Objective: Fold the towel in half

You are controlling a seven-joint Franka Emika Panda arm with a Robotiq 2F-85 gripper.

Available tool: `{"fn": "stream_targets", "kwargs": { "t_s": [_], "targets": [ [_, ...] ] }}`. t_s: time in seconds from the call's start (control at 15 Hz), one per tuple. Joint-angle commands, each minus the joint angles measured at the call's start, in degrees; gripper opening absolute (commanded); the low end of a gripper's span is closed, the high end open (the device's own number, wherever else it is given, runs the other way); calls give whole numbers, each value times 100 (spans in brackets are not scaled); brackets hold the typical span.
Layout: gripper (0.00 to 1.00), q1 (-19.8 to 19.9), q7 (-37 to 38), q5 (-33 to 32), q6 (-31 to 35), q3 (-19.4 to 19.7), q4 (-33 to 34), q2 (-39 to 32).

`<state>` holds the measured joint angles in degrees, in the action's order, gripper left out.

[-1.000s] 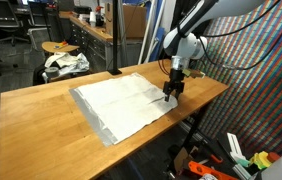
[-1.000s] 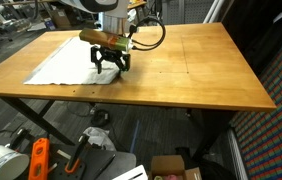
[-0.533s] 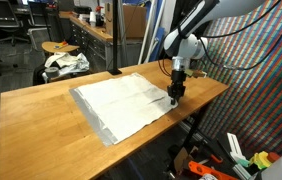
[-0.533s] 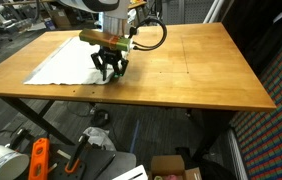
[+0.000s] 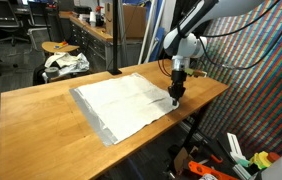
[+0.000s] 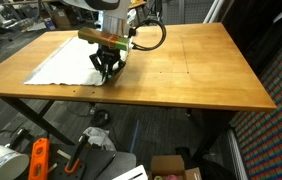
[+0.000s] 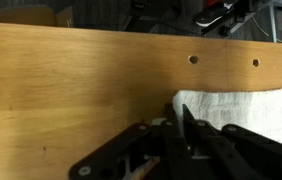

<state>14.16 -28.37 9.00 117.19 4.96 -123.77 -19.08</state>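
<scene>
Near the table (image 5: 41, 112) edge, the hand (image 5: 175, 100) (fingers together) pinches the towel (image 5: 121, 105) corner.

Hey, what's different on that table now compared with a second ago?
The gripper closed its jaws at the edge of the towel, apparently pinching it. The arm stayed in place, and the towel still lies flat and unfolded on the table.
</scene>
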Motion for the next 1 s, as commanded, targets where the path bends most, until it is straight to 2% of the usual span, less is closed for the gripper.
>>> {"fn": "stream_targets", "kwargs": {
  "t_s": [0.0,0.27,0.53,0.73,0.93],
  "targets": [
    [11,6,13,-80,-186,14,107,141],
    [10,1,-55,6,-7,3,-122,563],
    [11,-80,-35,-157,-121,47,-337,1085],
    [11,-248,178,-230,-116,13,-627,1494],
    [10,-515,499,-571,30,-56,-1041,1843]
  ]
}}
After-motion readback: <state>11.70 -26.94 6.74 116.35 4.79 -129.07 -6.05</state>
